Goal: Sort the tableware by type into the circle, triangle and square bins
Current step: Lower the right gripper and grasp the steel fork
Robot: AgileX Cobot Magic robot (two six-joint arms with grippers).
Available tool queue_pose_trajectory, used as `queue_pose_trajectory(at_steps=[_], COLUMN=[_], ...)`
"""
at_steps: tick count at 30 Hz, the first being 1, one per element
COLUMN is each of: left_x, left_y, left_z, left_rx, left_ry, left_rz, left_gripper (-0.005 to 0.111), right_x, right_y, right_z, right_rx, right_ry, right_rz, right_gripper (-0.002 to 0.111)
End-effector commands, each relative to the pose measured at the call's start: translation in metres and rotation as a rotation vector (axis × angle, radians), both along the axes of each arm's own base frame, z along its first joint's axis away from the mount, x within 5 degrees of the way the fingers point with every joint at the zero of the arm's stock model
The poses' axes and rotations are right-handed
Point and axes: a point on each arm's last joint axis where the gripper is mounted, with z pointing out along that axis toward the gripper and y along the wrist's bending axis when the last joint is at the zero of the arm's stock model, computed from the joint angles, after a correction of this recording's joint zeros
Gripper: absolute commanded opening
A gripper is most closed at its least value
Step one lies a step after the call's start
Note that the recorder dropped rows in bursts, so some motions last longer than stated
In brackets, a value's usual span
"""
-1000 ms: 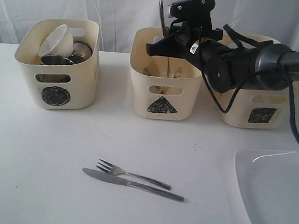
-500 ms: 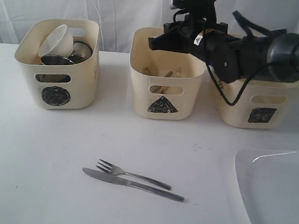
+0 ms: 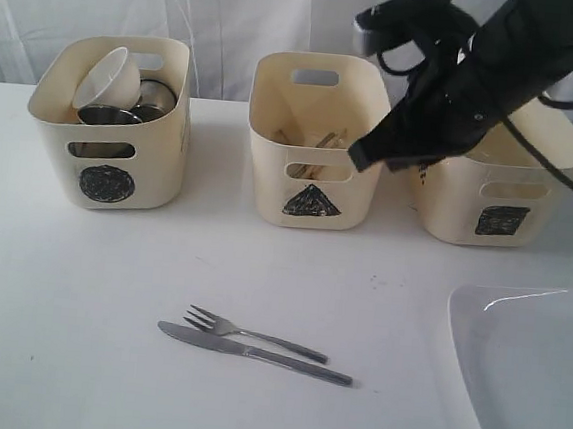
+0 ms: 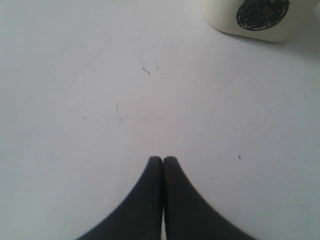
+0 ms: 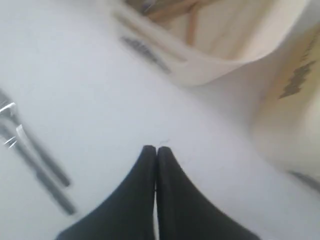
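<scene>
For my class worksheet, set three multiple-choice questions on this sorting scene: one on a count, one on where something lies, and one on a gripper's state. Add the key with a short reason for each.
1. How many cream bins stand on the table?
A two
B three
C four

2. Where do the fork and knife lie?
A inside a bin
B side by side on the table
C between a gripper's fingers

3. How does the right gripper stand?
A wide open
B shut on the fork
C shut, with nothing in it

Key
1 B: the circle bin, triangle bin and square bin stand in a row.
2 B: both lie on bare table in front of the bins.
3 C: the right wrist view shows its fingertips pressed together, with nothing between them.
</scene>
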Motion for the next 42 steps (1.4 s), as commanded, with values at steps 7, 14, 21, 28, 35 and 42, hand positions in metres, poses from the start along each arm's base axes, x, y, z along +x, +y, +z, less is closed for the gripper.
queue_pose_trajectory(at_steps=[7, 14, 21, 28, 35, 42], left_x=[-0.003, -0.003, -0.003, -0.003, -0.003, -0.003], left_y=[-0.001, -0.001, -0.001, -0.001, -0.001, -0.001], left_z=[-0.007, -0.007, -0.007, -0.007, -0.007, -0.007], left_rx=[-0.016, -0.016, -0.016, -0.016, -0.016, -0.016], left_ry=[0.057, 0.057, 0.057, 0.057, 0.057, 0.057], left_rz=[-0.004, -0.004, -0.004, -0.004, -0.004, -0.004], left_gripper=[0.0, 0.0, 0.0, 0.0, 0.0, 0.0], right_x=[-0.048, -0.065, -0.062, -0.049, -0.032, -0.019], right_y=[0.053, 0.093, 0.115, 0.123, 0.131, 0.136], right_z=[-0.008, -0.013, -0.056, -0.096, -0.132, -0.149], right_rx=[-0.089, -0.161, -0.211, -0.232, -0.282, -0.29], right_ry=[0.223, 0.136, 0.202, 0.28, 0.232, 0.156], right_rz=[0.429, 0.67, 0.778, 0.772, 0.773, 0.743], right_gripper=[0.0, 0.0, 0.017, 0.039, 0.042, 0.042])
